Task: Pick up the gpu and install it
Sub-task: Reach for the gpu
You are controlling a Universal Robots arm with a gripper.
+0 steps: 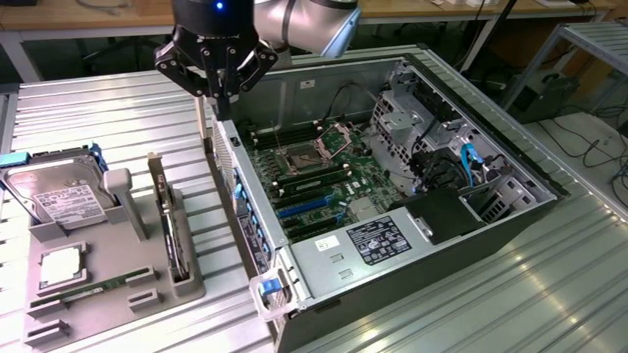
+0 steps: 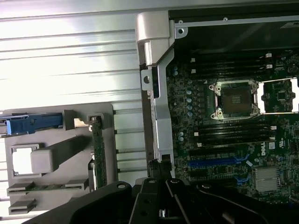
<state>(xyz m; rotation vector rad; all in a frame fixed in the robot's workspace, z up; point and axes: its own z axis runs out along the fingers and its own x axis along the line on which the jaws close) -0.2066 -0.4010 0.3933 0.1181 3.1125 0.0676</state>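
Gray tray (image 1: 123,257) on tabletop (image 1: 118,118), exterior view's left: hard drive (image 1: 59,195), memory stick (image 1: 93,285) & gpu (image 1: 169,220) on edge in slot nearest PC case (image 1: 442,272). Hand (image 1: 220,107) clenched, above case wall on tray side. Case open w/ motherboard (image 1: 314,176); narrow gap btwn tray & case.

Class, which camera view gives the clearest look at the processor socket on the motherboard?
The wrist view: it faces the processor socket squarely, with its whole square frame unobstructed. The exterior view shows the processor socket at a slant, down inside the open case.
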